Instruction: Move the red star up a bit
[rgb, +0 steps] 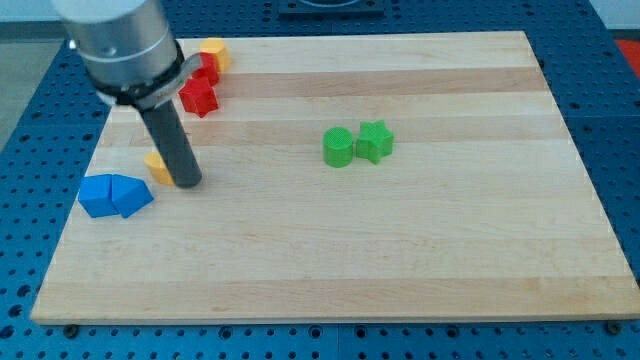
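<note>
Red star-shaped block (198, 97) lies near the pale wooden worktop's (400, 250) upper-left corner, touching another red block (207, 70). My tip (188, 182) rests below it, beside a yellow block (158, 167). No claw fitted. Light, rigid, likely slides readily; push its lower edge.

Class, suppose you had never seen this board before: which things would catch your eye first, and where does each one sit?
First comes the dark rod reaching down from the view's top left, my tip resting beside a small yellow block and well below the red star. Next, the two green blocks touching near the board's middle stand out. Then come the blue blocks at the view's left edge of the wooden board.
</note>
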